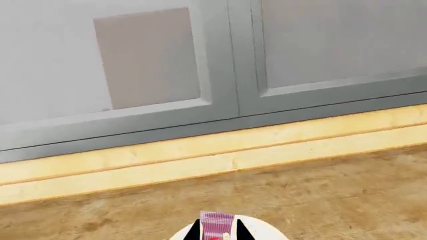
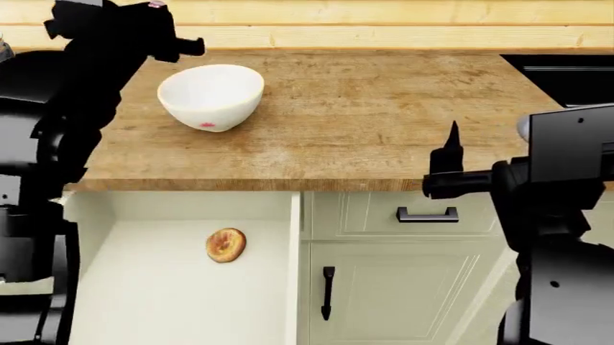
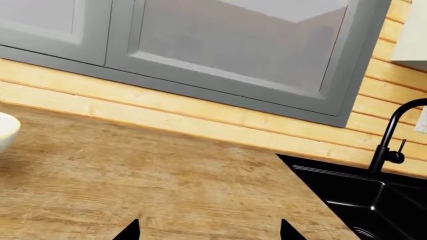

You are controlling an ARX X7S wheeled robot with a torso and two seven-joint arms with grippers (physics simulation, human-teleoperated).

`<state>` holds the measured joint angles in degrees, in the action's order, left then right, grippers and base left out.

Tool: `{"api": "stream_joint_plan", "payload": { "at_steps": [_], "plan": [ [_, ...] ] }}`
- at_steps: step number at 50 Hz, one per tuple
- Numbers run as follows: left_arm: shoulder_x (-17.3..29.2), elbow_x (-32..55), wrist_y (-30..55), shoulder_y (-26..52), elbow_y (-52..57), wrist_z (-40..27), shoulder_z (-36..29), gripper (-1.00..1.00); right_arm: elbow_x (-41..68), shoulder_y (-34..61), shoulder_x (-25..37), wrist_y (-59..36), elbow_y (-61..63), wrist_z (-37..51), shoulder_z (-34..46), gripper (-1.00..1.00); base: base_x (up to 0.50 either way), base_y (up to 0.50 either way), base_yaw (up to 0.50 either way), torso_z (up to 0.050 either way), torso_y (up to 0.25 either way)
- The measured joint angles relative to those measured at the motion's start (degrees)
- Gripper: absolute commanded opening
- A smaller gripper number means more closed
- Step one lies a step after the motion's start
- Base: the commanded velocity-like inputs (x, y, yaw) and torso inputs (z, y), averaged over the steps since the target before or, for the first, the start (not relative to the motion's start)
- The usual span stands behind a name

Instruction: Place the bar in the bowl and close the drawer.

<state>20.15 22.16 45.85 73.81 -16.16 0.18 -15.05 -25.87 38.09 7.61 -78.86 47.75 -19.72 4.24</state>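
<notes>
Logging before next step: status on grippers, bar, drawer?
Right gripper open, empty. Left gripper beside bowl, holding bar. Drawer open. Nothing blocking.

Bowl [image 2: 211, 95]: glossy white, small pink-red mark on side. Bar [image 2: 226, 245]: small, pink. Drawer [image 2: 172, 302]: pale cream-green interior. Countertop [image 2: 384, 115]: warm brown woodgrain. Sink [image 3: 360, 200] and faucet [image 3: 393, 135]: black.

Our left arm [image 2: 67, 93] reaches up the frame's left edge, its gripper holding the bar. Our right gripper [image 3: 208, 231], at right centre, has its fingertips spread wide apart.
</notes>
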Motion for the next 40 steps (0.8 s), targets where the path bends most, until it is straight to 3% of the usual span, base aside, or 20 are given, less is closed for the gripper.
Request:
{"api": "stream_joint_plan", "payload": {
  "at_steps": [9, 16, 28, 40],
  "plan": [
    [-7.78, -5.19, -15.59, 14.66, -31.02, 0.41, -0.87, -1.0, 0.03, 0.49, 0.13, -0.88, 0.72, -0.27, 0.16, 1.0, 0.0, 0.0, 0.0, 0.0, 0.0],
    [-12.33, -8.97, -21.7, 21.01, -45.1, 0.27, 1.24, -1.0, 0.22, 0.68, 0.13, -1.02, 0.67, -0.45, -0.14, 1.0, 0.0, 0.0, 0.0, 0.0, 0.0],
    [-17.38, -15.52, -23.15, 24.17, -54.86, -1.82, 8.08, -1.0, 0.85, 0.27, 0.1, -0.39, -0.03, -0.72, -1.53, 1.0, 0.0, 0.0, 0.0, 0.0, 0.0],
    [-19.31, -15.44, -22.01, 22.93, -57.87, -3.57, 9.19, -1.0, 1.06, -0.25, 0.35, -0.17, 0.0, -0.76, -2.42, 1.0, 0.0, 0.0, 0.0, 0.0, 0.0]
  ]
}}
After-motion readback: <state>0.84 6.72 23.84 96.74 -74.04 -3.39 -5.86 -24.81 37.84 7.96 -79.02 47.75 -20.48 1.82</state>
